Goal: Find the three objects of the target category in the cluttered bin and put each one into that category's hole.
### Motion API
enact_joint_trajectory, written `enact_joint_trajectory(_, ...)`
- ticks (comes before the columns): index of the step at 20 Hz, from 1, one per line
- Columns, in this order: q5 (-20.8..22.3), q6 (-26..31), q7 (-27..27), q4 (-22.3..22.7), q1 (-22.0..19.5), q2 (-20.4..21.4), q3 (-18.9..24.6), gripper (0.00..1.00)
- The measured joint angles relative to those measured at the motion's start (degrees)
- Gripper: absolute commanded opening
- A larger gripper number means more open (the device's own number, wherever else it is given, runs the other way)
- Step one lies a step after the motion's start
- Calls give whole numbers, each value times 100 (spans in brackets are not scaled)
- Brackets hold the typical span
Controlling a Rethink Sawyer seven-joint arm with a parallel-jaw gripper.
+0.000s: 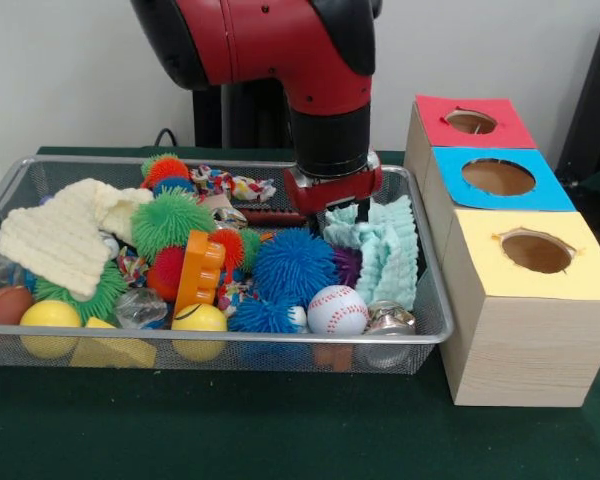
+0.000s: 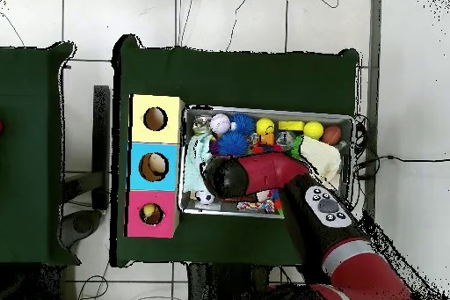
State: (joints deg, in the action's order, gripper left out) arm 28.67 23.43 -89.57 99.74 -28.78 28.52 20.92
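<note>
no readable text, labels or numbers

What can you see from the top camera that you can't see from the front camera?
Only the overhead view looks into the holes: something pale sits in the blue box and something in the red box. It also shows a black-and-white ball.

Only the front view shows the gripper low over the toys, and the cream knitted cloth clearly.

Both show the wire bin, the baseball, the blue spiky ball and the yellow box.
</note>
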Motion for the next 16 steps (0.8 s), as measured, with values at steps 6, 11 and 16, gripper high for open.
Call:
enact_joint_trajectory(6,-4,-565,0,100,14,-513,-296,100)
enact_joint_trajectory(11,-27,-926,0,179,9,-542,-407,0)
enact_joint_trajectory(16,-58,-1105,0,234,5,-567,-445,0)
